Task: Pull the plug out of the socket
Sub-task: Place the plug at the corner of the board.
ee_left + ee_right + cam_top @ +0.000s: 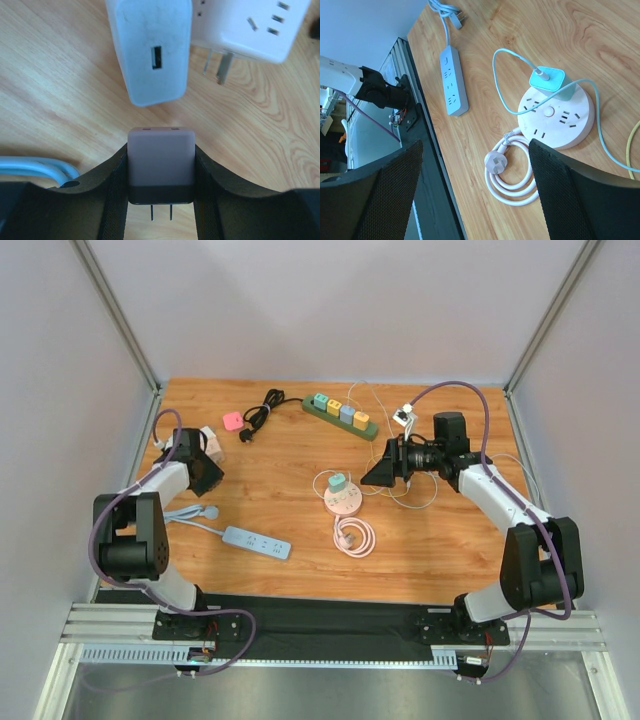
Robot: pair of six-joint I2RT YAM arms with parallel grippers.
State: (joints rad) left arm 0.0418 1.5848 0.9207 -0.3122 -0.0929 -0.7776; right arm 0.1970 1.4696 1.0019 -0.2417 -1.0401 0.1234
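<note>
Near the table's (pixel 440 550) left edge, the left tool (pixel 160 150) grips a mauve plug (pixel 161 165), its two prongs bare, beside a white charger (pixel 150 50). A teal plug (pixel 547 82) sits in the round pink socket (pixel 555 120) mid-table. The right tool (pixel 476 145) gapes wide just right of it, not touching.

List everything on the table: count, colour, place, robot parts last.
round socket: one, pale pink, centre
teal plug: one, in the round socket
pink cord: one, coiled beside the round socket
blue power strip: one, near left
green power strip: one, far centre, four coloured plugs on it
black cable: one, far, left of centre
white charger: one, far left
white socket cube: one, beside the white charger
mauve adapter: one, far left, gripped
left gripper: black, shut on mauve adapter
right gripper: black, open, right of centre
</note>
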